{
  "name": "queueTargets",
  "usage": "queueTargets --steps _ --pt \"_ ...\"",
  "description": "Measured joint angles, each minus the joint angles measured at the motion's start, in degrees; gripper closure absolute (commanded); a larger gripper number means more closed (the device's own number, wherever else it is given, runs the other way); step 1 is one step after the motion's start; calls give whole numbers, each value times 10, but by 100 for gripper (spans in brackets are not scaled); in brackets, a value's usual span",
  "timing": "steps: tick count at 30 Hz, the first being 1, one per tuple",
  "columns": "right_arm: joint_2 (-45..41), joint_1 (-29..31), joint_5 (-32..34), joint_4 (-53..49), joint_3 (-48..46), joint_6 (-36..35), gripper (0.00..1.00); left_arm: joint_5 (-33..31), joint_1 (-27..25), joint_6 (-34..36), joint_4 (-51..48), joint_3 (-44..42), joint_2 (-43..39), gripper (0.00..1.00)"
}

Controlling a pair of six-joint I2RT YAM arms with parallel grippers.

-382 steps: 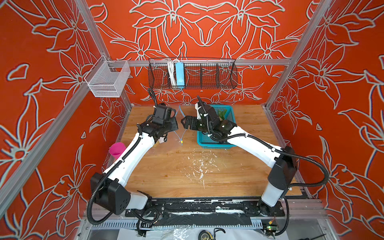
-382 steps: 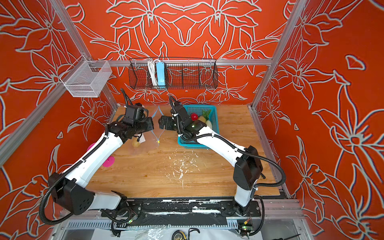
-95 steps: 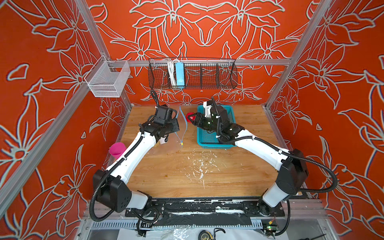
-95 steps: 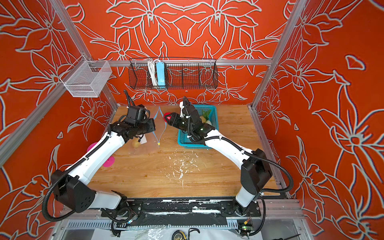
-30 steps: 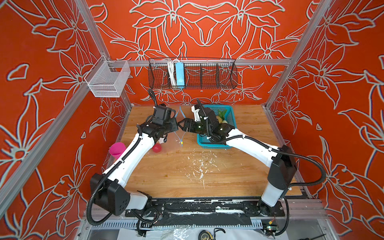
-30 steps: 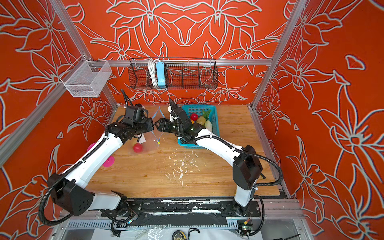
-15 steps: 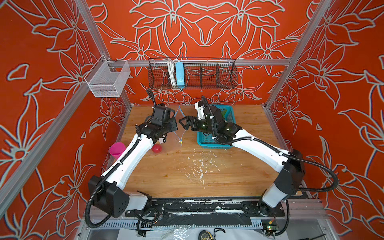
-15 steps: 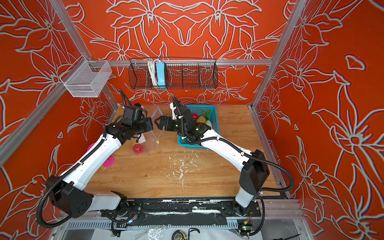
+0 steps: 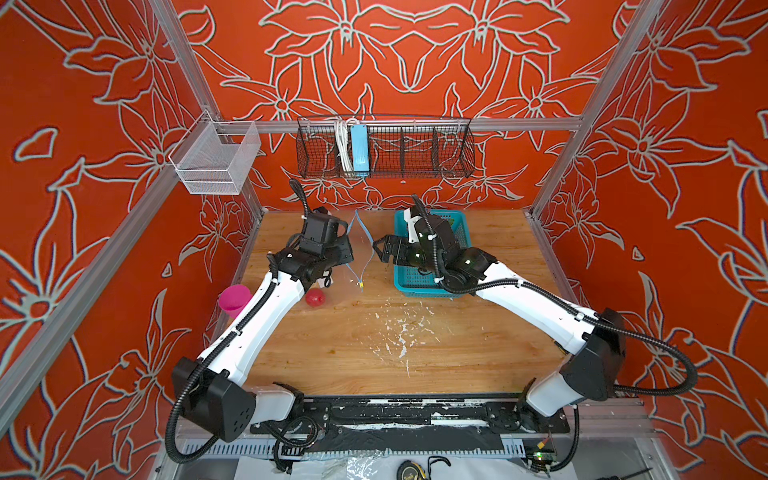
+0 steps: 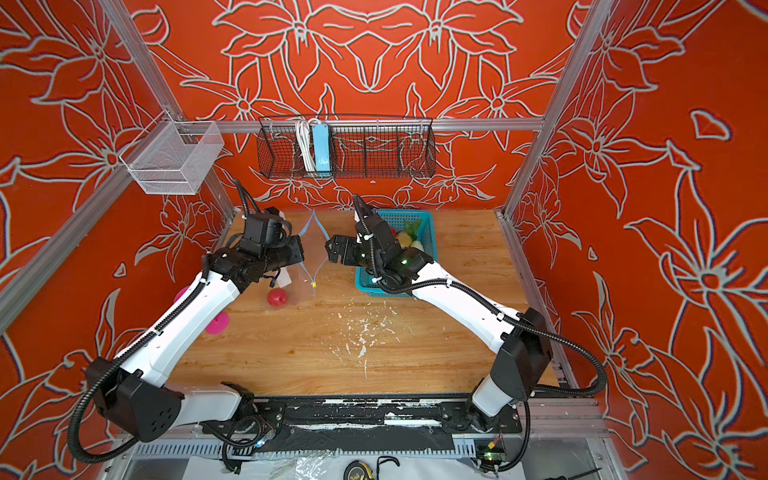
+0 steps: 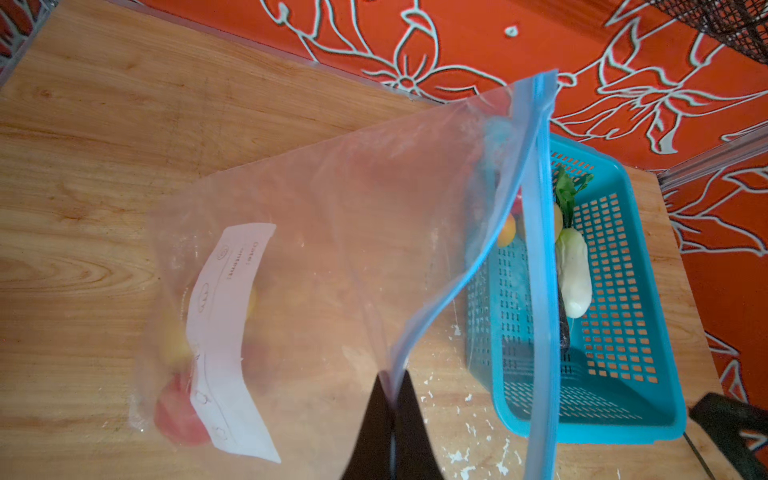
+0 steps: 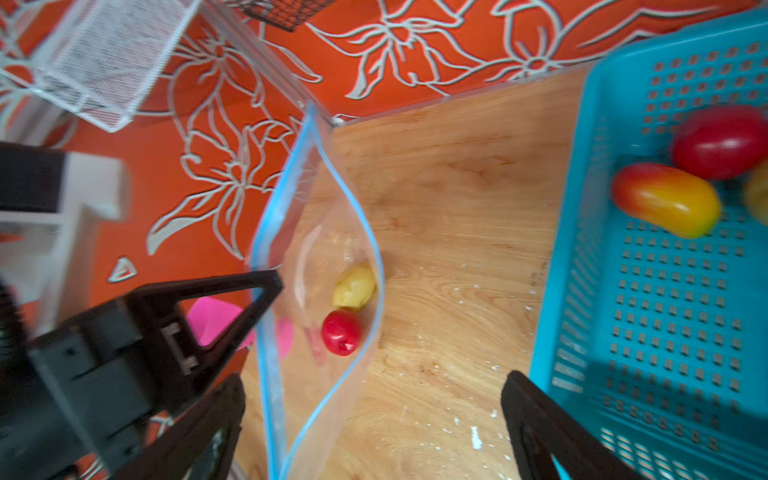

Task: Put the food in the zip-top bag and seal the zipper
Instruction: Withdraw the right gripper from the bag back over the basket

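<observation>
My left gripper (image 11: 392, 380) is shut on the blue zipper strip of the clear zip-top bag (image 11: 332, 249), holding its mouth (image 9: 360, 245) up and gaping. A red apple (image 12: 341, 332) and a yellowish potato (image 12: 354, 286) lie inside the bag on the table. The yellow slider (image 10: 313, 284) hangs at the mouth's low end. My right gripper (image 12: 372, 384) stands wide open and empty between the bag's mouth and the teal basket (image 12: 582, 166). In the basket lie a red apple (image 12: 719, 141), a red-yellow fruit (image 12: 665, 199), a white radish (image 11: 575, 270) and a dark eggplant (image 11: 563, 328).
A pink cup (image 9: 235, 297) stands by the left wall, next to my left arm. A black wire rack (image 9: 384, 145) and a white mesh bin (image 9: 216, 160) hang on the walls above the table. White flecks (image 9: 399, 328) mark the wooden table's middle.
A few seconds ago my right gripper held a red apple; that apple now lies in the bag. Over the last second the right jaws opened wider. The left gripper has kept its hold.
</observation>
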Motion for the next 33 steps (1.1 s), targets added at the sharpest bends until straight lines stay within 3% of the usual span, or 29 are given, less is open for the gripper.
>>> queueTargets --steps 12,21,33 --pt "15 -20 125 -4 -47 -42 2 -2 0 0 1 0 7 100" --pt "76 -39 135 -49 5 -147 2 -1 0 0 1 0 17 100" --pt "126 -112 118 -195 73 -131 3 0 0 0 2 0 17 100"
